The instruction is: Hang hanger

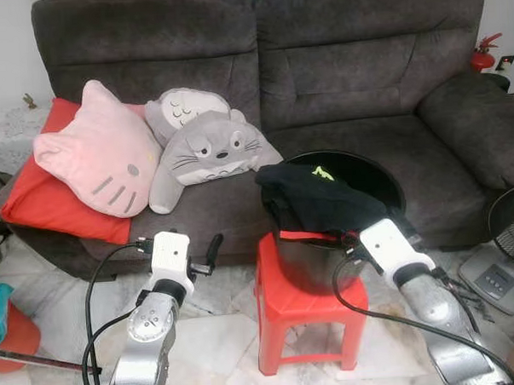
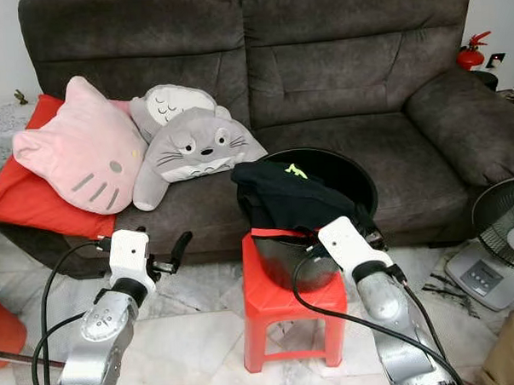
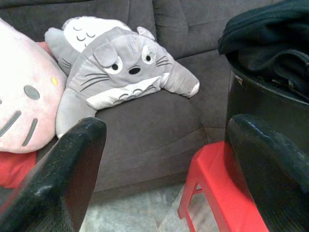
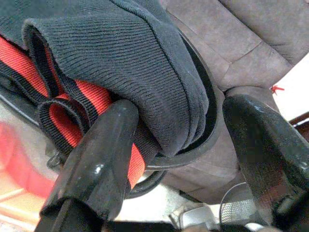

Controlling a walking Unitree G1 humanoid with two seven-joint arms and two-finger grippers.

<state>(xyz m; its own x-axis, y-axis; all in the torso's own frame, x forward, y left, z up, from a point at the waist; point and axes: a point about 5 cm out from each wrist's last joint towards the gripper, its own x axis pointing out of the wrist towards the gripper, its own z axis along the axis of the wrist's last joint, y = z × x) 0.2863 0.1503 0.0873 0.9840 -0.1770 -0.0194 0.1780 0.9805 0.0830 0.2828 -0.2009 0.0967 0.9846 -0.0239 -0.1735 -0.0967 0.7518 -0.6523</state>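
Note:
A black garment (image 1: pixel 312 194) with a red-and-black banded hem (image 4: pixel 91 99) is heaped over the rim of a black bucket (image 1: pixel 376 174), which stands on a red plastic stool (image 1: pixel 296 302) in front of the sofa. My right gripper (image 4: pixel 181 125) is open at the bucket's near rim. One of its fingers (image 4: pixel 104 154) rests against the hem and the other stands apart beside the cloth. My left gripper (image 3: pixel 164 140) is open with nothing between its fingers. It is held low, left of the stool, pointing at the sofa front. I see no hanger.
The dark grey sofa (image 1: pixel 362 68) carries a pink cat pillow (image 1: pixel 98 161), a grey plush (image 1: pixel 208 152) and a red cushion (image 1: pixel 44 202) on its left seat. A fan (image 1: pixel 510 224) stands on the floor at the right. Marble floor surrounds the stool.

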